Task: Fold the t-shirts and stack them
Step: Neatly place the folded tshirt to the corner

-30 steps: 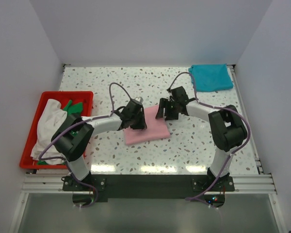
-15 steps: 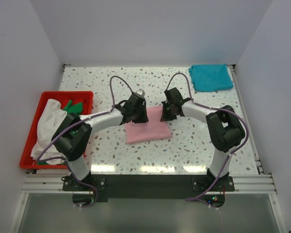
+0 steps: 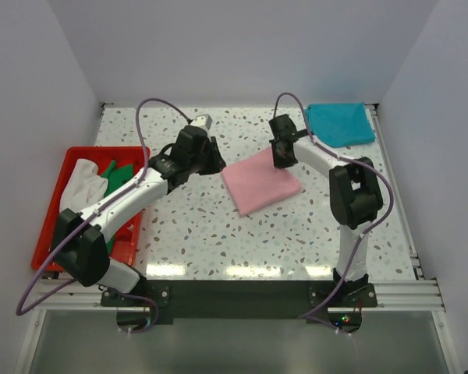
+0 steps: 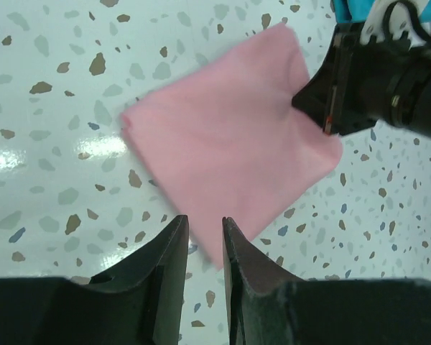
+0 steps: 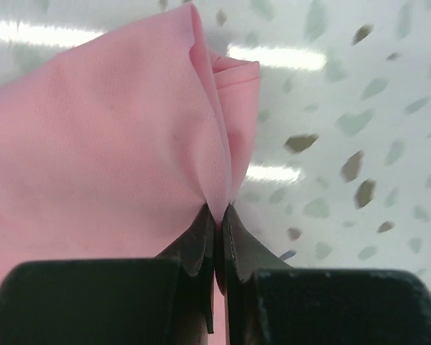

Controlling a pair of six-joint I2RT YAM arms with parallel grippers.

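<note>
A folded light pink t-shirt (image 3: 259,182) lies mid-table, turned at an angle. My right gripper (image 3: 281,160) is shut on the shirt's far edge, and the right wrist view shows pink cloth (image 5: 108,129) pinched between the closed fingertips (image 5: 217,213). My left gripper (image 3: 216,164) hovers just left of the shirt. Its jaws stand apart with nothing between them (image 4: 205,231), and the pink shirt (image 4: 223,136) lies beyond them. A folded teal t-shirt (image 3: 339,125) rests at the back right corner. White (image 3: 79,187) and green (image 3: 118,173) t-shirts lie crumpled in the tray.
The red plastic tray (image 3: 51,238) sits at the table's left edge. White walls close in the table on the left, back and right. The right arm's black wrist (image 4: 377,79) appears at the upper right of the left wrist view.
My right gripper has shut on the pink shirt and dragged it toward the back right, turning it. My left gripper has come off the shirt and pulled back to the left.
</note>
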